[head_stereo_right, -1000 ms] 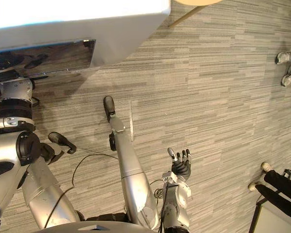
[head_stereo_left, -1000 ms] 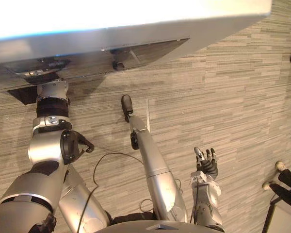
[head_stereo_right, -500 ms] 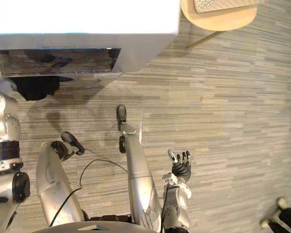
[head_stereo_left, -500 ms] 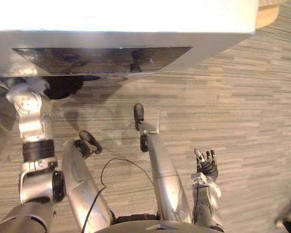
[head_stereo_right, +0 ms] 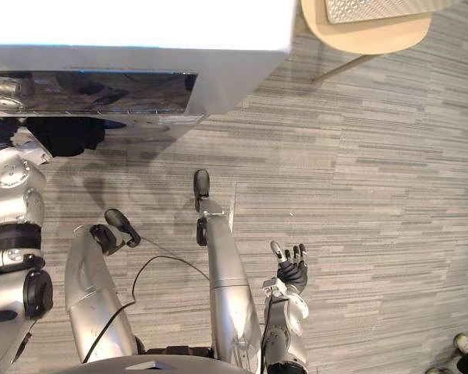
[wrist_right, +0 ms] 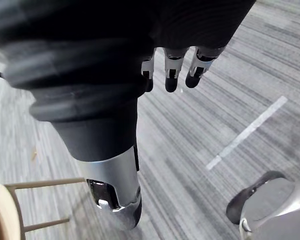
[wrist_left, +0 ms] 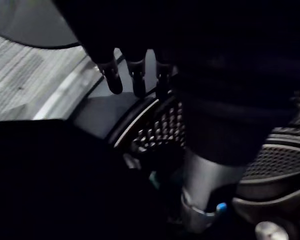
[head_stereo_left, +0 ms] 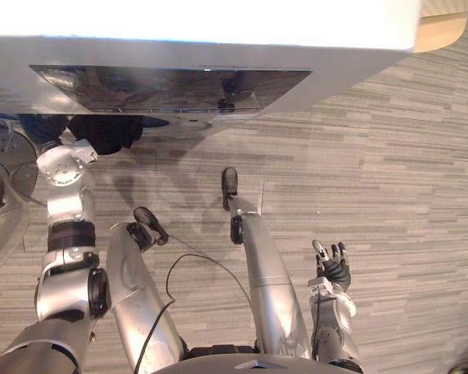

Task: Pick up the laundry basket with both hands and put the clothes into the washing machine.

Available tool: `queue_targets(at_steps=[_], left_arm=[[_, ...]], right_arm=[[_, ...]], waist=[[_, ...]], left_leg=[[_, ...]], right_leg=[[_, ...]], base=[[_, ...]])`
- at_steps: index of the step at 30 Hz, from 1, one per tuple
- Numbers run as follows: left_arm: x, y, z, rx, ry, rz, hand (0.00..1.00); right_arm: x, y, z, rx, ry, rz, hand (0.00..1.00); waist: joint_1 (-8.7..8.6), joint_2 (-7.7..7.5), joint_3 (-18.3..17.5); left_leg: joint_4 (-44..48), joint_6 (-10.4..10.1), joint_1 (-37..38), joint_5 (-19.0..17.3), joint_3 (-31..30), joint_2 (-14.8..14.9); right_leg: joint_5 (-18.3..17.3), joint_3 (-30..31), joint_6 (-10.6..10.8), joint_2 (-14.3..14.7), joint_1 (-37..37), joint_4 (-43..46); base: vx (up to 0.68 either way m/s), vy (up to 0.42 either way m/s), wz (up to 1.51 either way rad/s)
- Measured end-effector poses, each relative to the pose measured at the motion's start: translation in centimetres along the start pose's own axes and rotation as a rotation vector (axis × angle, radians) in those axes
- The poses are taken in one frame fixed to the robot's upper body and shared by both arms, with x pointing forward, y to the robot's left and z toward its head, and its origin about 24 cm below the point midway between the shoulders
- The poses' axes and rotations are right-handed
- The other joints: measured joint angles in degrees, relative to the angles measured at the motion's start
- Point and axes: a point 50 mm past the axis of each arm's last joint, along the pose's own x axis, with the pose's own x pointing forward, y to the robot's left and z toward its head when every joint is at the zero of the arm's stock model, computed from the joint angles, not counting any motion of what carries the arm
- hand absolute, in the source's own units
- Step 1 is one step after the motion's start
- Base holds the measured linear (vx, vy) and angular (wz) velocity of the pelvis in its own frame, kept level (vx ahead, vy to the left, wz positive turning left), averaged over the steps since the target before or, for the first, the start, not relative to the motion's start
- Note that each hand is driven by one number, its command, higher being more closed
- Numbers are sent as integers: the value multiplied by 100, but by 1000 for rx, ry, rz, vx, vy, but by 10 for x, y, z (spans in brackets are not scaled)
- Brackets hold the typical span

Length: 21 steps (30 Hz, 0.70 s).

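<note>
— Where is the basket (head_stereo_right: 374,8)?
— On the stool (head_stereo_right: 359,37), right of the machine (head_stereo_left: 218,23). I cannot see its inside.
— And the drum (wrist_left: 162,131)?
— My left hand (wrist_left: 138,79) is at its mouth, fingers straight, gripping nothing. The content is too dark to tell. My right hand (head_stereo_left: 333,267) hangs low, fingers spread. Since half a second ago, the left wrist has shifted slightly right.
</note>
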Motion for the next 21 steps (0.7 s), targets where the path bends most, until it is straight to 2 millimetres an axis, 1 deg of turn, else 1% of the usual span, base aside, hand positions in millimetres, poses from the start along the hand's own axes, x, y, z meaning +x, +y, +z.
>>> queue_targets(at_steps=[1,4,6,8,9,13,15,17,19,21], left_arm=[[3,-8,1,-3,17,-32,0],[8,-26,7,-6,43,-96,0],[11,-39,19,-16,34,-128,0],[12,-40,24,-27,11,-122,0],[14,-39,29,-31,-10,-118,100],[25,-28,39,15,-31,-86,100],[32,-25,46,47,-28,-72,100],[35,-26,51,68,-27,-71,100],[37,-28,59,81,-36,-76,100],[37,-30,61,55,-29,-80,100]], right_arm=[[0,0,0,0,1,-1,0],[1,3,1,3,-3,5,0],[3,7,1,7,-5,16,0],[2,6,1,6,-2,12,0],[2,7,0,6,1,15,0],[1,13,-4,1,15,35,0],[1,15,-4,1,19,44,0],[1,15,-4,2,18,45,0],[1,16,-4,2,17,46,0],[1,16,-3,4,14,49,0]], waist=[[-7,2,5],[-50,-7,55],[-91,-15,279],[-91,-18,318],[-77,-31,353],[-74,-65,373],[-114,-90,386],[-184,-109,395],[-255,-164,423],[-278,-166,424]], left_leg=[[44,10,-123,0,-11,5],[192,52,-357,-30,-26,40],[271,72,-446,-55,-56,63],[340,88,-601,-93,-49,91],[347,102,-653,-101,-16,94],[393,79,-827,-121,-28,121],[390,80,-899,-121,-56,126],[390,84,-940,-122,-72,114],[400,82,-954,-122,-70,83],[441,138,-970,-126,-71,83]], right_leg=[[39,1,48,-1,-109,49],[56,9,62,-7,-358,183],[62,8,74,0,-412,211],[64,32,93,21,-574,202],[51,55,108,21,-646,192],[63,31,101,22,-788,147],[64,7,103,15,-803,56],[73,-3,116,-2,-803,13],[156,-4,169,-37,-803,14],[217,-15,190,-51,-826,80]], base=[[-1,13,-10],[2,15,-12],[-19,19,-4],[-44,8,-12],[-51,-1,-13],[-49,-11,-7],[-43,-2,-8],[-19,1,-1],[-15,18,5],[10,21,-4]])
